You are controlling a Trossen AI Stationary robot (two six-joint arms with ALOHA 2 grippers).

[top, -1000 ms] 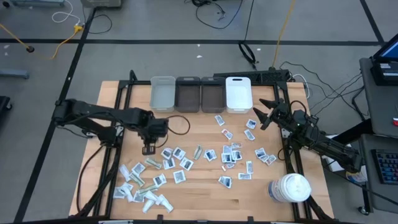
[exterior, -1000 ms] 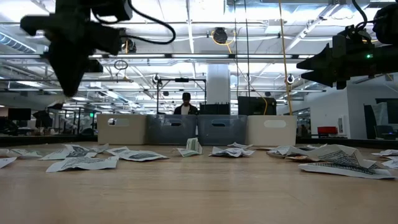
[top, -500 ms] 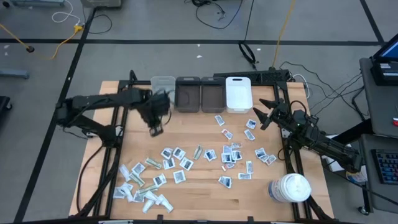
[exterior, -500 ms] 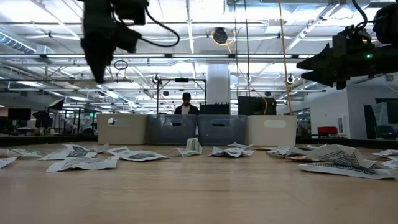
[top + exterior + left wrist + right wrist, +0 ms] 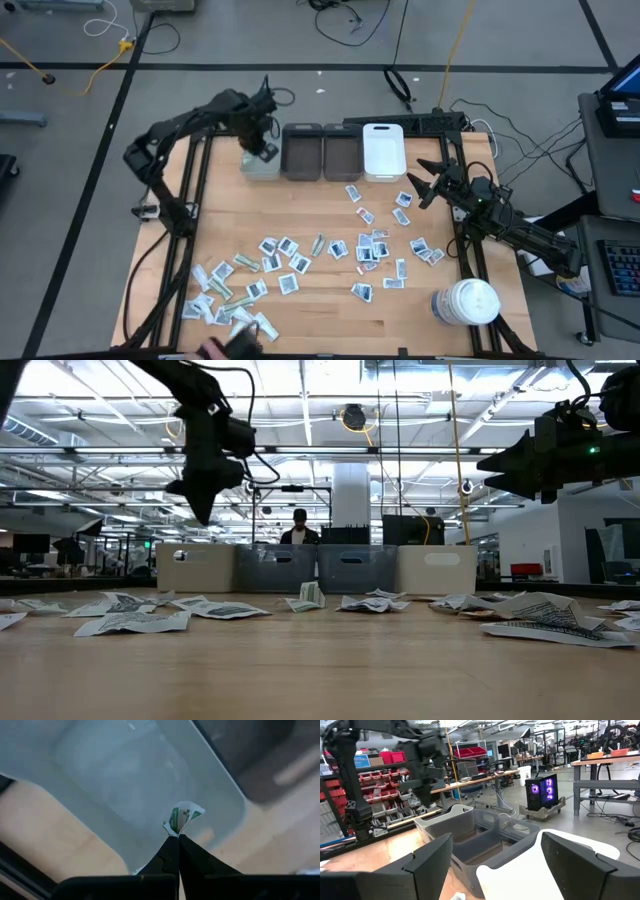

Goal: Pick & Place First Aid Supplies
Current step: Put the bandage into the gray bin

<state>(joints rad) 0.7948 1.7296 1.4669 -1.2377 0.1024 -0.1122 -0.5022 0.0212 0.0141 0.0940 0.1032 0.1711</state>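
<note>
In the upper left of the high view, the left gripper hangs over the pale grey rectangular plastic bin, the leftmost of four bins standing in a row along the far edge of the light wooden table. Its wrist view shows the two dark fingers pressed together on a small white sachet with green and dark print, crumpled and pinched at its lower corner, held above the pale bin's floor. In the low view the same gripper points downward in the upper left of the frame, above the leftmost bin. Next to that bin stand two dark grey bins and a white one. The right gripper hovers at the right side of the table with its fingers spread wide and nothing between them; its wrist view shows both fingers well apart, looking toward the row of bins. The remaining first aid supplies lie loose on the wood: a cluster of white sachets with dark print in the centre right of the high view, and another group mixed with longer pale greenish wrapped strips in the lower left. A large white round lidded jar stands at the lower right corner. A person shows behind the bins in the low view.
</note>
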